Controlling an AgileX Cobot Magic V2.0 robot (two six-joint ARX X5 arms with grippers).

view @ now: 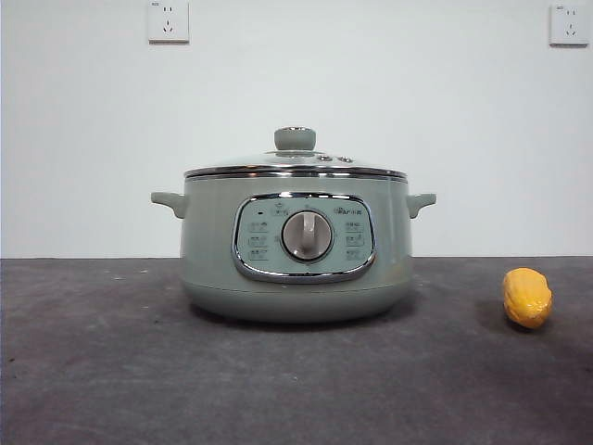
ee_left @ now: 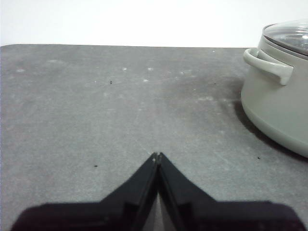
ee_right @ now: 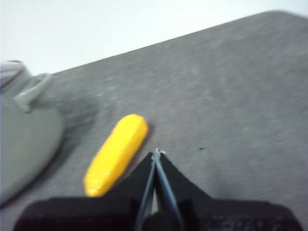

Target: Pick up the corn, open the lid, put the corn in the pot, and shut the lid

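The corn (view: 527, 297) is a yellow-orange bumpy lump lying on the dark table to the right of the pot; in the right wrist view it (ee_right: 116, 154) shows as a long yellow cob. The pale sage-green pot (view: 296, 246) stands at the middle with its glass lid (view: 295, 165) closed on it, green knob on top. My right gripper (ee_right: 157, 153) is shut and empty, above the table just beside the corn, apart from it. My left gripper (ee_left: 157, 155) is shut and empty over bare table, some way from the pot (ee_left: 279, 96) and its side handle. Neither arm shows in the front view.
The dark grey table (view: 111, 371) runs back to a white wall with two sockets (view: 168, 20). The pot's side handles (view: 170, 201) stick out on both sides.
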